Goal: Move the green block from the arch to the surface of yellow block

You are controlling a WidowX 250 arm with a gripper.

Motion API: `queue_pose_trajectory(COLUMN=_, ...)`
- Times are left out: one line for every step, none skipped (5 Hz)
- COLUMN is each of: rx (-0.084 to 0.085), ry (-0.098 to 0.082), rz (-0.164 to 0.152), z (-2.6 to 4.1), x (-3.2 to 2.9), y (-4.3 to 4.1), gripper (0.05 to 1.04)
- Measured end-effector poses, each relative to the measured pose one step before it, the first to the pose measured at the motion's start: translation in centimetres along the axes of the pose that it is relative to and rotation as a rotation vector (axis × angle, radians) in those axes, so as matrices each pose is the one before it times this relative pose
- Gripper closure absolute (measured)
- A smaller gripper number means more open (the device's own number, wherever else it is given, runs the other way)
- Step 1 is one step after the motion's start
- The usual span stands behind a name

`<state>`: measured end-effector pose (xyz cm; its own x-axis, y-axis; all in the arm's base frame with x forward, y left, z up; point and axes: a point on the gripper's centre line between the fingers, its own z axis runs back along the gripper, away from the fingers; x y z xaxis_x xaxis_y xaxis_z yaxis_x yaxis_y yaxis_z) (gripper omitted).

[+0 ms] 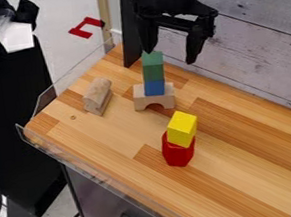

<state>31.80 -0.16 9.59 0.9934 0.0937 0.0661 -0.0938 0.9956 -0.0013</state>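
Wide open hung the claw (pixel 170 56), right by the green block (pixel 153 68)! Danger: an off-centre descent might have clipped it and toppled it. It stood on the blue block (pixel 154 88) atop the arch (pixel 141 100), long axis vertical, end up; nearer the camera, the yellow block (pixel 181 125) topped the red block (pixel 178 155).

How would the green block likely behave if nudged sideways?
With its straight edges, the green block is probably stiff. Standing tall atop the small blue block, it could easily topple. Its flat faces make rolling unlikely.
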Motion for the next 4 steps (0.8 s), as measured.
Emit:
queue_pose_trajectory(rx=0.0024, ry=0.0352, rz=0.0067, z=-0.99, x=-0.429, y=0.065, gripper=0.085)
queue_pose_trajectory(rx=-0.0011, ry=0.0158, rz=0.1294, z=-0.565, x=-0.007, y=0.514, gripper=0.085)
queue_pose_trajectory(rx=0.0083, ry=0.0311, rz=0.112, z=-0.619, x=-0.118, y=0.76, gripper=0.085)
queue_pose_trajectory(rx=0.0167, ry=0.0203, rz=0.0596, z=-0.41, x=0.224, y=0.542, gripper=0.085)
